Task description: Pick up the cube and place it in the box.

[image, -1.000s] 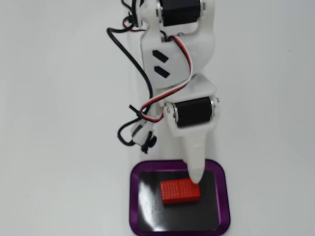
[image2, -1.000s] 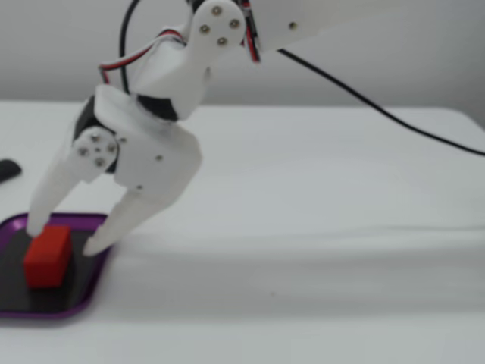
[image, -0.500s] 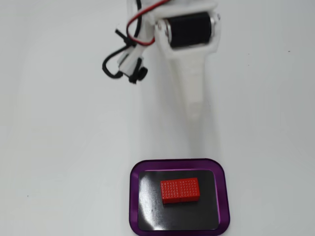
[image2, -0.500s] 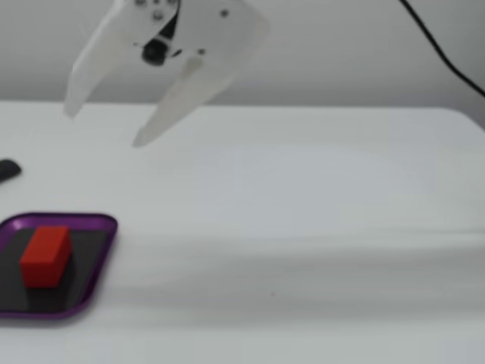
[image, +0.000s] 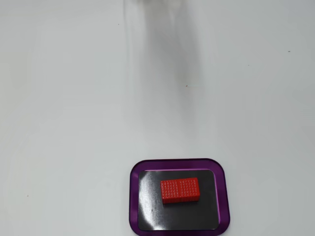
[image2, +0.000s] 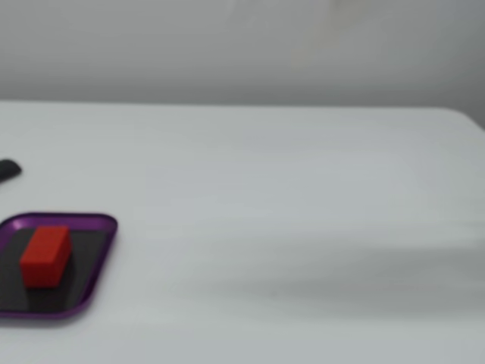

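A small bright red rectangular block with a fine bumpy grid texture, the cube, lies flat inside a shallow rounded-rectangle tray with a glossy purple rim and a flat black floor, the box. In the fixed view from above, the cube sits near the middle of the black floor, its long side running left to right, with black floor showing on every side of it, so it touches no part of the rim. The box is at the bottom edge of that view, slightly right of centre.

In the low side-on fixed view, the cube stands in the box at the far left, and the box is cut off by the left edge of the picture.

The box rests on a plain white table. A small dark object, too blurred to identify, lies on the table behind the box at the left edge of the side view.

The arm and its gripper appear in neither view, so I cannot tell how the jaws stand.
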